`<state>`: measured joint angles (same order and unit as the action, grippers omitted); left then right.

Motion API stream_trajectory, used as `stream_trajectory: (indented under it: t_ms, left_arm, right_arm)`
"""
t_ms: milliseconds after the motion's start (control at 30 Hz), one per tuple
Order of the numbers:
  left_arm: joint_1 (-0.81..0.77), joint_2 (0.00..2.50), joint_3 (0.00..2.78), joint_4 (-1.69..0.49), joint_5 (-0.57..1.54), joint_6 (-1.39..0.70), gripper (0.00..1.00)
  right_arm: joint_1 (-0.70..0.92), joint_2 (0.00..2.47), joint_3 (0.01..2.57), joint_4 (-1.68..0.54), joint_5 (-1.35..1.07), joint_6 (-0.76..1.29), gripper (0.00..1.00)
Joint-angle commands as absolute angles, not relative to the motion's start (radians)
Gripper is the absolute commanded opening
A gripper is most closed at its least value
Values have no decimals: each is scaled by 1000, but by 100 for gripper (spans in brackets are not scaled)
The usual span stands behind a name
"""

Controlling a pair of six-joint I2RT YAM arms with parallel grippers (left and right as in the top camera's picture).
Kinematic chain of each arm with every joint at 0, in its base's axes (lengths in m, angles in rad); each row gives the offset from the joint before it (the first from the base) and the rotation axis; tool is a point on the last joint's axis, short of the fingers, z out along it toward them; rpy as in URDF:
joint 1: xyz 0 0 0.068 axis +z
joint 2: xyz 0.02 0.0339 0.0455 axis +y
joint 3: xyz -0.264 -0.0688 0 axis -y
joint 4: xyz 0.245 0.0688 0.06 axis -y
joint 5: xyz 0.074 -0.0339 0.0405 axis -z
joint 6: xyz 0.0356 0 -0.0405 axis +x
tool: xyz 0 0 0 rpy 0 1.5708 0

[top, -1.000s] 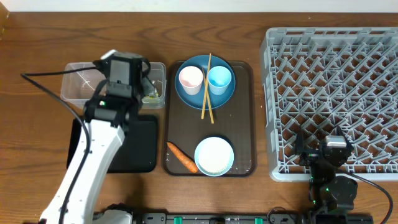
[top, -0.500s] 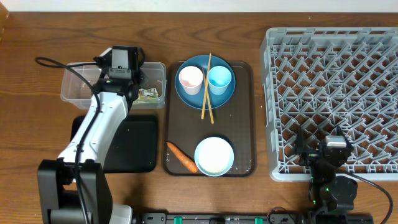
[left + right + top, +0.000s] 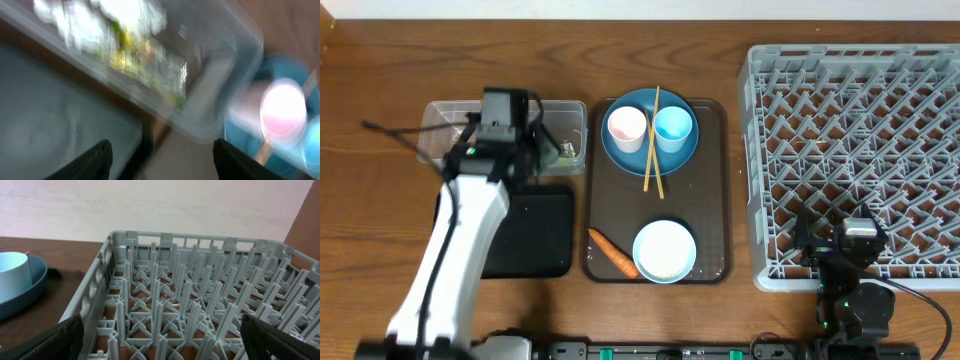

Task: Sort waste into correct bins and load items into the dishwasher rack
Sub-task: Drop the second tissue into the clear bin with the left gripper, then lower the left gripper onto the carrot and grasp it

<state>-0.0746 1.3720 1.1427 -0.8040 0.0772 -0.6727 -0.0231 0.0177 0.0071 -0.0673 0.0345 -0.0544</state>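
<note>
Sorting has begun, and most of the work is left. The clear tub [image 3: 438,128] sits at 10 o'clock on the surface [image 3: 380,80]. The yellow-green wrapper [image 3: 566,152] already lies inside it at its 3 o'clock end. In the blurred left wrist view a white mass lies beside the wrapper; it may be the napkin, but it is too smeared to be sure. The black tray [image 3: 542,235], at 8 o'clock, shows nothing in the part the arm leaves visible.

The left pincer [image 3: 162,160] hangs over the near edge of the tub, fingers spread wide and nothing between them. The right pincer [image 3: 160,342] waits at 5 o'clock, by the near edge of the dishwasher rack [image 3: 860,150], also spread and empty.

Everything else is on the brown serving tray [image 3: 715,200]. The carrot [image 3: 611,252] lies at its 7 o'clock, just beside the pale-blue bowl [image 3: 664,251] at 6 o'clock. Whether rice is in the bowl cannot be made out. At 12 o'clock the blue plate [image 3: 625,158] carries the pink cup [image 3: 626,127] and the light-blue cup [image 3: 673,127], with the chopsticks [image 3: 652,150] laid between them and running off the plate toward 6 o'clock.

The rack at 3 o'clock holds no dishes. So one waste item looks binned, perhaps two. The carrot, any rice, and all five dish items are not yet dealt with.
</note>
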Motion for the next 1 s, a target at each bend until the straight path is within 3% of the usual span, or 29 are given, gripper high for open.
stream_trajectory:
  t_ms: [0, 167, 333, 433, 733, 967]
  left_arm:
    - [-82, 1308, 1156, -947, 255, -667, 66]
    - [-116, 1280, 1156, -1181, 307, -667, 65]
    - [-163, 1280, 1156, -1304, 307, -668, 40]
    - [-203, 1280, 1146, -1320, 307, -710, 32]
    - [-385, 1280, 1086, -1231, 293, -834, 31]
    - [-529, 1282, 1062, -1201, 118, -1006, 29]
  right_arm:
    - [-25, 15, 6, -71, 41, -38, 99]
    - [-25, 15, 6, -71, 41, -38, 99]
    - [-25, 15, 6, -71, 41, -38, 99]
    - [-25, 15, 6, -71, 41, -38, 99]
    - [-25, 15, 6, -71, 41, -38, 99]
    - [-25, 15, 6, -71, 41, -38, 99]
